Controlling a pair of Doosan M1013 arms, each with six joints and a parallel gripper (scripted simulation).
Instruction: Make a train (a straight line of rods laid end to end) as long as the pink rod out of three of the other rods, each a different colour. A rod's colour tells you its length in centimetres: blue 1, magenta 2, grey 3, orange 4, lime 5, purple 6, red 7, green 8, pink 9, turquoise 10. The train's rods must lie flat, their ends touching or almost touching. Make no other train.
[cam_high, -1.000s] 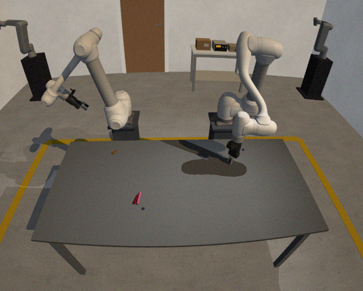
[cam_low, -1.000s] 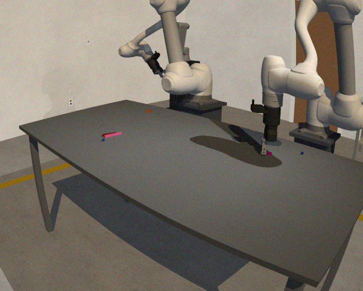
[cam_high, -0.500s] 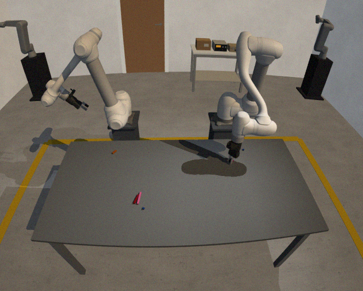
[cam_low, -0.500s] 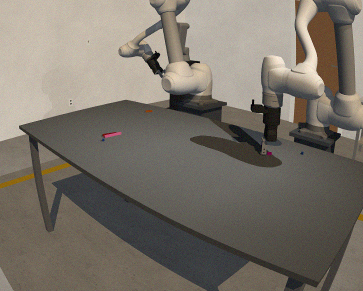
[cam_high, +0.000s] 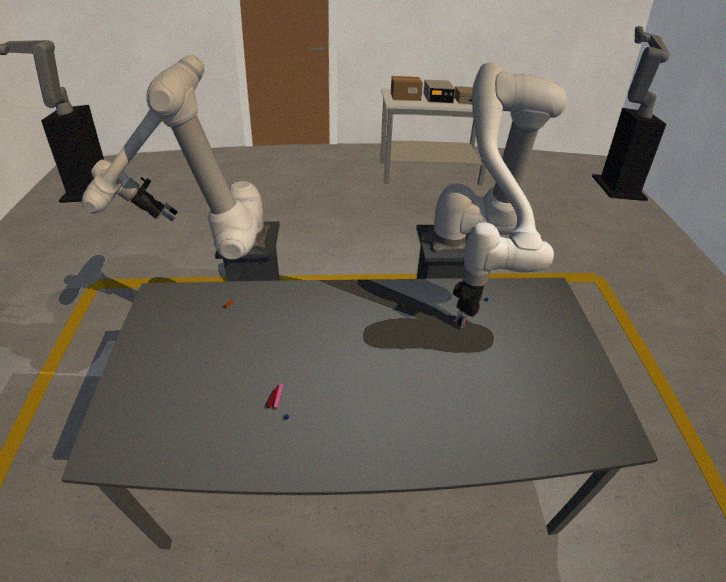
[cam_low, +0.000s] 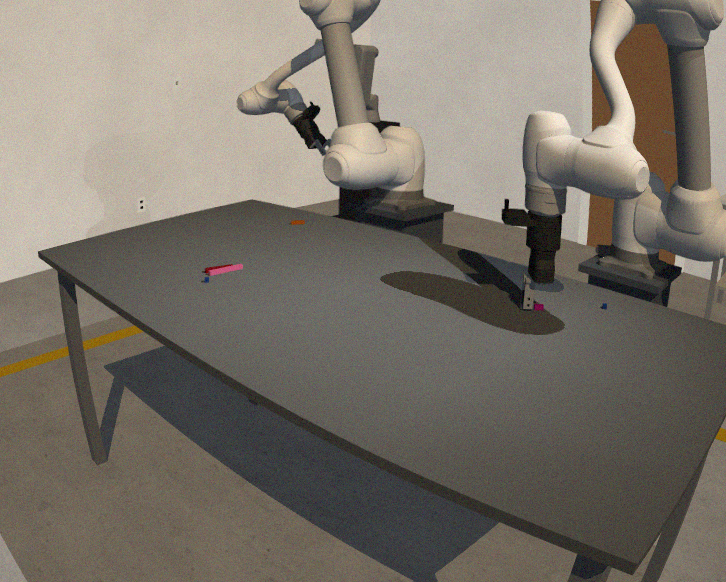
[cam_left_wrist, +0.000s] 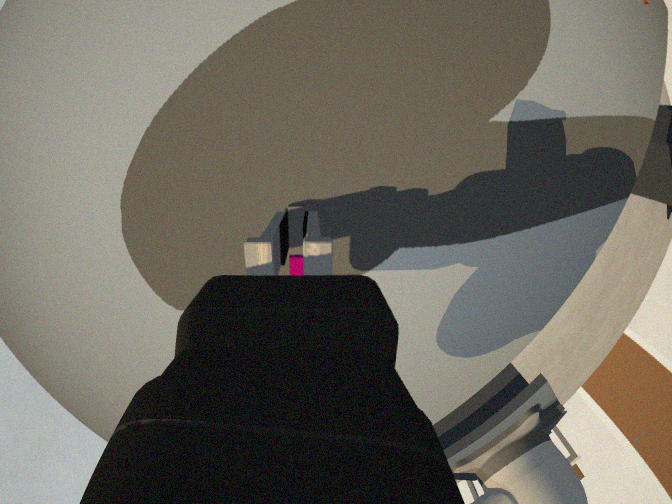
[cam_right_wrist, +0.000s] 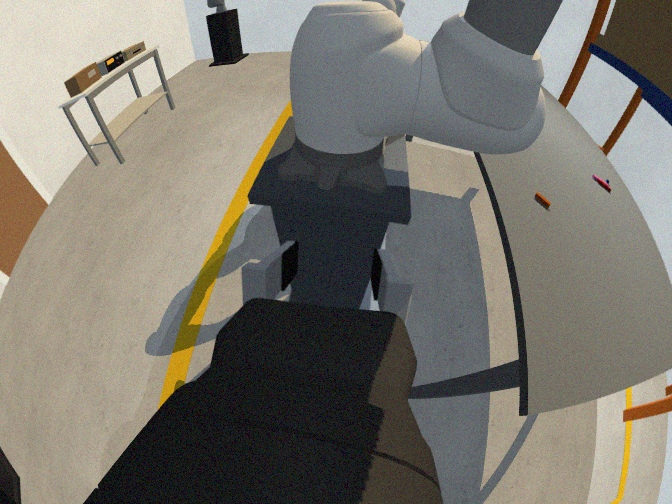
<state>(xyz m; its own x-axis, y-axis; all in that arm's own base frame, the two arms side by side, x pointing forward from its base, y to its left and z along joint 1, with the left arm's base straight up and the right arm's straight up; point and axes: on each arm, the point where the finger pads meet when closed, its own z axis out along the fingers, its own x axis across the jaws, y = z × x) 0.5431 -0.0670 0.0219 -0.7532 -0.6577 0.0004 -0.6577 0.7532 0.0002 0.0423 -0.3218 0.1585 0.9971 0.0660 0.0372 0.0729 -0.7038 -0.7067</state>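
Note:
My left gripper (cam_high: 461, 323) (cam_low: 528, 305) (cam_left_wrist: 297, 228) is down at the table, shut on a short grey rod (cam_left_wrist: 295, 225) that shows between its pads. The magenta rod (cam_low: 538, 307) (cam_left_wrist: 295, 265) lies flat just past the fingers, roughly in line with the grey rod; whether their ends touch is hard to tell. The orange rod (cam_high: 228, 304) (cam_low: 296, 222) (cam_right_wrist: 542, 200) lies alone near the table's back edge. The pink rod (cam_high: 278, 396) (cam_low: 226, 269) lies beside the red rod (cam_high: 271, 398) in a narrow V. My right gripper (cam_high: 170, 212) (cam_right_wrist: 334, 261) is open and empty, off the table.
A blue rod (cam_high: 286, 417) (cam_low: 206, 280) lies near the pink and red rods. Another blue rod (cam_high: 486, 298) (cam_low: 604, 306) lies behind my left gripper, near the back edge of the table (cam_high: 363, 448) (cam_low: 424, 363). The left arm casts a wide shadow around its gripper.

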